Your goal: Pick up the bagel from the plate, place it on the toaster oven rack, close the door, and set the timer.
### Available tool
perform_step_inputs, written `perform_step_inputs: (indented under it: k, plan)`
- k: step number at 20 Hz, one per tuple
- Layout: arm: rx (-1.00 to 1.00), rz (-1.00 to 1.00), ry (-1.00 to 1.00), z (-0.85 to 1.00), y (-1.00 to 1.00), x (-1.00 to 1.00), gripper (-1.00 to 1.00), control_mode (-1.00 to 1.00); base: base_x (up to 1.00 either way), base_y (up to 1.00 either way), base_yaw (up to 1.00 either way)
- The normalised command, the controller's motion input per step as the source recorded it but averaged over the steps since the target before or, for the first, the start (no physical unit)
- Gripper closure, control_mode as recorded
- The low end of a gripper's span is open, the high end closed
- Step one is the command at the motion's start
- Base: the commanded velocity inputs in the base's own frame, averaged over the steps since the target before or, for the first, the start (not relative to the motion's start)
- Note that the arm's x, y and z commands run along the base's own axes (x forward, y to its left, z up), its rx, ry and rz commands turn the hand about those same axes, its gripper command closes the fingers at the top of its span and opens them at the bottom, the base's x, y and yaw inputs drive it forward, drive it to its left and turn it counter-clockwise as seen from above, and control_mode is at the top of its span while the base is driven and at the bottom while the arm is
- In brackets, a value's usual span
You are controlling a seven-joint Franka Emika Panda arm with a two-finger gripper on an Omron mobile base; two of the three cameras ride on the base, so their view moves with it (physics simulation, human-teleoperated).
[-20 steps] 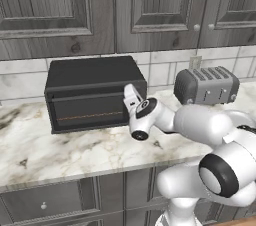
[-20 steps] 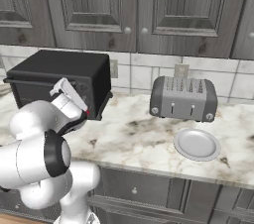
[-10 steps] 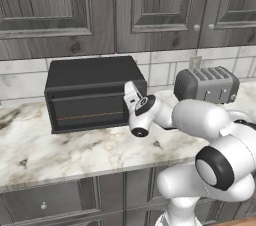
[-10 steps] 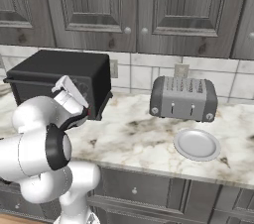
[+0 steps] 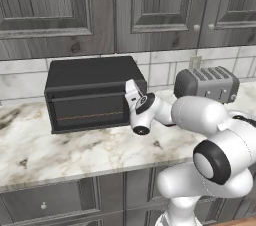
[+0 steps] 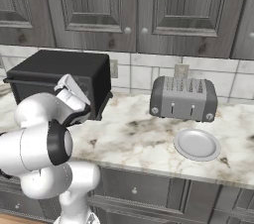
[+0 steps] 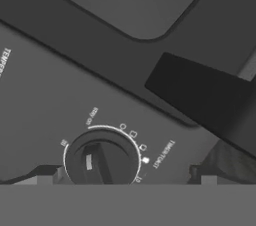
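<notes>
The claw (image 7: 122,176) stands wide open, straddling a round timer knob (image 7: 101,160) on the black oven; the door (image 5: 89,111) is closed; the plate (image 6: 197,144) lies near the surface's front edge.

Soft, even light falls on my worktop (image 5: 75,150) from above, with no glare. My arm throws only a faint shadow on the marble. The black oven (image 5: 92,92) stays dark, its front nearly featureless. Both base views are sharp but coarsely rendered. Up close, my hand view is dim and grey, and the dial (image 7: 101,159) lettering is slightly soft.
</notes>
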Motion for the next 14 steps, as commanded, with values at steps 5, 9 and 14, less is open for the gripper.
perform_step_inputs:
  k: [5,9,14]
  plan:
    - [0.0,0.0,-0.03,-0.12,0.0,0.35,-1.0,-1.0,0.0,0.0,0.0]
    - [0.0,0.0,-0.06,-0.07,0.0,0.34,1.0,-1.0,0.0,0.0,0.0]
    - [0.0,0.0,-0.09,-0.07,0.0,0.18,1.0,-1.0,0.0,0.0,0.0]
